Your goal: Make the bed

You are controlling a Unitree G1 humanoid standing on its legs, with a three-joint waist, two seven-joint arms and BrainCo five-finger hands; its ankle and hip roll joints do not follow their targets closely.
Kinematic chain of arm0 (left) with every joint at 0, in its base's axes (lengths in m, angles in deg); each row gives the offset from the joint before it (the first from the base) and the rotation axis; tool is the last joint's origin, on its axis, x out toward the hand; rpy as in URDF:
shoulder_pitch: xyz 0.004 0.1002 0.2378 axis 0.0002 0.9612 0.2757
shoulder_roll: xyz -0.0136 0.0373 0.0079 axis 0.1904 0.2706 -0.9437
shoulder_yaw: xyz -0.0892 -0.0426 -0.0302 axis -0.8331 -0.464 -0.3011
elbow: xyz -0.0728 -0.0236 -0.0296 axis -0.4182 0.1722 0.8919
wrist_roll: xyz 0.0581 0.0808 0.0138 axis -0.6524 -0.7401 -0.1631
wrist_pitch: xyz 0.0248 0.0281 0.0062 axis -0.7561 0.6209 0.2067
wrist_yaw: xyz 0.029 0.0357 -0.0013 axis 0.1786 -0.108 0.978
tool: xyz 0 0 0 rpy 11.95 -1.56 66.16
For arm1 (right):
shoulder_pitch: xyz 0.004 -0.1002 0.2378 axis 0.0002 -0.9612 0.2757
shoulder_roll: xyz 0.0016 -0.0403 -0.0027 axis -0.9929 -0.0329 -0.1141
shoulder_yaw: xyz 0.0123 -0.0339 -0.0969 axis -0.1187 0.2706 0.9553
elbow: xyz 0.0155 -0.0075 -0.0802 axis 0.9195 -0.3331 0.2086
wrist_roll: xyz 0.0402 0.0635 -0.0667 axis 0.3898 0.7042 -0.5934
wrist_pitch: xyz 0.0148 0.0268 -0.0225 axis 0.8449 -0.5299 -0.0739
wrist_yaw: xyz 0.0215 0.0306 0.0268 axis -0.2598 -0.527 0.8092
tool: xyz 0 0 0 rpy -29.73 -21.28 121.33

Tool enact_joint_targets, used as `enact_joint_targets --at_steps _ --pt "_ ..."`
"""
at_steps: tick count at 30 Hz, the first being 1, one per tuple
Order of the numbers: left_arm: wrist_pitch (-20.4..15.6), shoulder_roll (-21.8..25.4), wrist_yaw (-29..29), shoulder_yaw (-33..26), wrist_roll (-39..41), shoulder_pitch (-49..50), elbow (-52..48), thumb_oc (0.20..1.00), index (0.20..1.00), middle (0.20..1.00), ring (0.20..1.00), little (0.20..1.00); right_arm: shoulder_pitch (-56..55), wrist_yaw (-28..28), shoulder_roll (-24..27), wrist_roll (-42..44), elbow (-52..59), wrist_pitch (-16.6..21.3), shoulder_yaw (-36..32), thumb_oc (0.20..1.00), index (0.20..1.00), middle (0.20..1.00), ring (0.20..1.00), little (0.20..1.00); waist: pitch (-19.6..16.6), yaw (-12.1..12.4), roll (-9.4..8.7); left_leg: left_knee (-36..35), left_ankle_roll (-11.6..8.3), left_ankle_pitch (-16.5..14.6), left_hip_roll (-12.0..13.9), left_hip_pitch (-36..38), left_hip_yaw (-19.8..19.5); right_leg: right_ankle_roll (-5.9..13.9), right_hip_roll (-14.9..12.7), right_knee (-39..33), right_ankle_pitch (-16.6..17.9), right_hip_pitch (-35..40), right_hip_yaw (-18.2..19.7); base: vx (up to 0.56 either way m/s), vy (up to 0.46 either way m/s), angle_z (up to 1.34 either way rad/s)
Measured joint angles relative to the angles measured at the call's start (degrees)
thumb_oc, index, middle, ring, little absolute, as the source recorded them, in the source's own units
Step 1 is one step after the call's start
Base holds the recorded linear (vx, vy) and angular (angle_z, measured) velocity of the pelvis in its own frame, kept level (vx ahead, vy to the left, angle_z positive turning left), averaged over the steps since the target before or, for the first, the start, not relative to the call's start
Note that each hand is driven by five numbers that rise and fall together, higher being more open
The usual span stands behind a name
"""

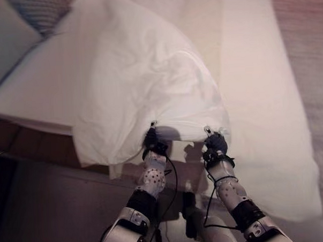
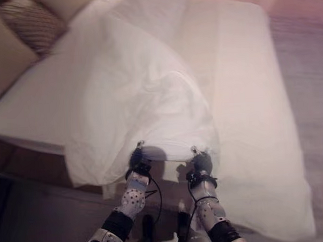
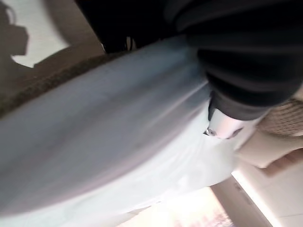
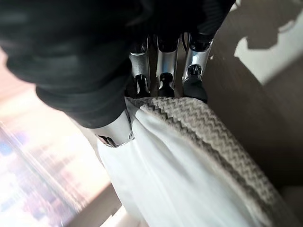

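Note:
A white duvet [image 1: 144, 84] billows over the near left part of the bed [image 1: 257, 95], with its near edge lifted off the mattress. My left hand [image 1: 151, 140] and right hand [image 1: 216, 142] each grip that edge, about a hand's width apart, at the long side of the bed. In the right wrist view the fingers [image 4: 163, 71] curl over a beige knitted border [image 4: 203, 127] with white cloth [image 4: 180, 189] under it, and the thumb pinches from below. In the left wrist view the left hand's thumb [image 3: 222, 125] presses into the white cloth [image 3: 118, 137].
A striped pillow [image 1: 39, 11] and a pale pillow [image 1: 2, 37] lie at the far left of the bed. The right half of the mattress is covered by a cream blanket. Carpet [image 1: 308, 50] runs along the right side. Dark floor [image 1: 47, 206] lies at the lower left.

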Motion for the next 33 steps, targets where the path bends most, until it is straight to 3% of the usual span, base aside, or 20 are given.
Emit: enact_joint_targets --at_steps 2,3,5,7,8,10,12,15,16,17,18,20,21,22,23,26,27,28,30,33 --pt "0.69 0.89 -1.21 0.06 -2.29 0.08 -0.09 0.200 0.200 0.200 0.200 0.200 -0.09 0.91 0.13 0.01 -0.01 -0.36 -0.34 0.200 0.200 0.200 0.200 0.200 -0.35 -0.49 0.34 -0.44 -1.99 -0.81 6.20 0.57 0.27 1.35 -1.17 1.58 -0.55 0.47 -0.65 0.15 0.440 0.57" --pt "0.80 0.86 -1.94 0.11 -3.46 0.20 -0.17 0.200 0.200 0.200 0.200 0.200 -0.26 1.63 0.08 0.08 -0.21 -0.70 -1.14 0.200 0.200 0.200 0.200 0.200 -0.51 -0.70 0.71 -1.39 -3.38 -0.85 10.26 0.54 0.35 3.70 -2.94 3.80 -1.07 0.47 -1.11 0.13 0.494 0.45" --pt "0.90 0.88 -2.59 0.53 -3.51 0.44 -0.24 0.200 0.200 0.200 0.200 0.200 -0.98 2.04 0.52 0.10 -0.04 -0.86 -1.14 0.200 0.200 0.200 0.200 0.200 -0.88 -0.83 1.07 -2.31 -3.27 -0.78 12.65 1.12 1.42 5.81 -5.14 6.77 -3.04 0.25 -0.88 0.13 0.501 0.26" --pt "0.94 0.66 -2.99 0.70 -3.94 1.39 -0.25 0.200 0.200 0.200 0.200 0.200 -2.29 2.34 0.63 0.15 0.07 -1.01 -1.22 0.200 0.200 0.200 0.200 0.200 -2.60 -0.97 2.22 -1.17 -2.67 -0.87 11.97 1.35 1.38 7.81 -6.86 7.99 -3.12 -0.44 -0.68 0.12 0.468 -0.08" --pt "0.98 0.98 -3.44 1.46 -5.34 2.34 -0.20 0.200 0.200 0.200 0.200 0.200 -3.51 3.11 0.36 0.16 -0.27 -1.29 -1.29 0.200 0.200 0.200 0.200 0.200 -4.23 -0.41 1.62 1.00 -5.91 1.20 9.42 0.98 1.47 9.72 -9.64 8.74 -2.13 -0.79 -0.80 0.14 0.674 -0.12" --pt "1.14 2.49 -4.35 2.40 -7.06 5.13 -0.20 0.200 0.200 0.200 0.200 0.200 -7.74 3.56 -2.12 0.15 -0.39 -2.37 -1.11 0.200 0.200 0.200 0.200 0.200 -8.10 -0.55 -3.67 5.59 -1.39 -2.28 3.28 -2.03 2.93 11.58 -15.85 4.49 1.50 0.79 -1.14 0.12 0.586 0.14" --pt "1.14 4.45 -4.73 2.30 -7.88 6.81 -0.23 0.200 0.200 0.200 0.200 0.200 -8.53 3.95 -4.39 0.16 -1.33 -3.26 -0.91 0.200 0.200 0.200 0.200 0.200 -9.92 -0.06 -5.29 6.85 -0.02 -2.25 1.46 -2.89 7.21 10.00 -17.37 2.87 6.25 1.52 -2.63 0.09 0.464 0.13" --pt "1.13 6.79 -4.66 1.12 -7.90 8.70 -0.16 0.200 0.200 0.200 0.200 0.200 -7.64 4.12 -7.10 0.49 -3.48 -3.58 -0.13 0.200 0.200 0.200 0.200 0.200 -9.99 0.83 -4.72 7.20 2.94 -4.34 0.37 -2.36 8.63 7.74 -18.65 4.11 13.49 0.48 -2.62 0.15 0.465 -0.06" --pt "1.11 6.71 -4.73 0.80 -8.00 9.32 -0.24 0.200 0.200 0.200 0.200 0.200 -8.16 4.73 -7.29 0.70 -3.81 -4.14 0.40 0.200 0.200 0.200 0.200 0.200 -10.29 1.09 -3.46 4.28 4.06 -3.19 0.54 -0.81 7.96 12.12 -16.90 9.14 6.25 -1.84 -1.20 0.17 0.374 0.04" --pt "1.10 7.20 -4.76 0.01 -8.38 9.70 -0.38 0.200 0.200 0.200 0.200 0.200 -7.89 5.16 -7.25 0.84 -4.17 -4.41 0.73 0.200 0.200 0.200 0.200 0.200 -10.27 1.41 -2.58 1.94 4.07 -2.01 1.62 0.33 7.62 12.38 -13.86 11.73 1.38 -2.59 -0.15 0.14 0.280 0.13" --pt "1.06 7.35 -4.59 -0.21 -8.46 10.46 -0.89 0.200 0.200 0.200 0.200 0.200 -7.81 5.76 -7.05 1.23 -4.48 -4.52 1.40 0.200 0.200 0.200 0.200 0.200 -10.55 1.23 -1.72 -2.97 4.39 0.53 1.88 3.10 7.76 11.37 -7.58 13.54 -2.68 -2.74 -0.65 0.12 0.243 0.07" --pt "1.06 7.49 -4.27 -0.98 -8.60 11.60 -2.27 0.200 0.200 0.200 0.200 0.200 -8.13 6.52 -7.14 2.01 -4.78 -4.55 2.36 0.200 0.200 0.200 0.200 0.200 -11.01 0.92 -2.39 -6.78 3.91 2.21 0.31 5.46 7.78 10.39 0.41 12.76 -6.51 -2.42 -2.05 0.09 0.194 0.25" --pt "1.06 7.23 -4.17 -1.01 -9.04 11.79 -2.28 0.200 0.200 0.200 0.200 0.200 -8.31 6.65 -7.06 2.29 -4.84 -4.55 2.36 0.200 0.200 0.200 0.200 0.200 -11.53 0.94 -3.23 -6.93 3.82 2.17 -0.97 5.64 7.92 7.75 1.64 10.10 -7.95 -1.40 -2.81 0.08 0.168 0.33" --pt "1.06 6.74 -4.03 -1.03 -9.11 11.98 -2.26 0.200 0.200 0.200 0.200 0.200 -8.30 6.87 -6.67 2.44 -5.02 -4.53 2.34 0.200 0.200 0.200 0.200 0.200 -11.48 0.68 -3.15 -7.34 3.81 2.14 -2.05 6.00 7.55 3.93 2.49 7.01 -8.29 0.25 -2.39 0.10 0.131 0.40" --pt "1.26 5.00 -3.57 -1.02 -9.23 12.08 -2.19 0.200 0.200 0.200 0.200 0.200 -8.57 6.99 -5.49 3.03 -5.51 -4.52 2.49 0.200 0.200 0.200 0.200 0.200 -11.48 0.37 -1.01 -7.99 3.74 2.10 -2.19 5.89 6.17 3.65 3.89 6.46 -7.62 1.55 3.37 0.10 0.120 0.55" --pt "1.68 2.25 -3.62 0.01 -9.88 11.34 -0.22 0.200 0.200 0.200 0.200 0.200 -8.97 6.98 -2.90 4.68 -6.40 -4.09 2.30 0.200 0.200 0.200 0.200 0.200 -11.18 -2.38 -0.10 -0.53 2.95 2.11 -2.98 3.40 0.72 3.68 3.43 14.37 -9.03 0.51 11.91 0.07 0.121 1.13" --pt "1.73 2.55 -3.75 0.21 -9.95 12.13 -0.58 0.200 0.200 0.200 0.200 0.200 -8.73 6.98 -2.99 4.70 -7.11 -4.11 2.45 0.200 0.200 0.200 0.200 0.200 -11.05 -1.52 -0.63 1.92 1.27 1.63 -2.96 3.01 1.52 4.86 3.30 14.84 -10.09 -0.27 10.95 0.07 0.096 0.28" --pt "1.69 4.11 -4.05 -0.03 -9.94 13.85 -1.26 0.200 0.200 0.200 0.200 0.200 -9.22 7.01 -3.67 4.68 -7.40 -4.37 3.54 0.200 0.200 0.200 0.200 0.200 -10.85 1.15 -4.77 9.34 -1.78 -0.18 -5.77 1.83 1.51 0.74 1.66 11.06 -8.49 0.06 12.40 0.09 0.068 -0.36" --pt "1.85 3.73 -3.80 -0.08 -9.51 15.18 -0.88 0.200 0.200 0.200 0.200 0.200 -9.54 7.34 -3.44 4.60 -7.47 -4.45 3.72 0.200 0.200 0.200 0.200 0.200 -11.02 0.37 -2.68 14.82 -4.53 -3.78 -3.37 -0.29 0.33 0.70 1.77 9.59 -9.28 2.52 10.83 0.19 0.145 -0.01" --pt "1.84 3.64 -3.53 -0.30 -9.55 14.81 -1.89 0.200 0.200 0.200 0.200 0.200 -10.88 7.61 -3.88 4.47 -7.14 -4.77 4.01 0.200 0.200 0.200 0.200 0.200 -11.53 0.93 -2.06 11.92 -2.35 -4.83 1.55 -0.78 -0.72 0.46 2.79 7.37 -7.75 2.38 9.33 0.26 0.254 -0.27"
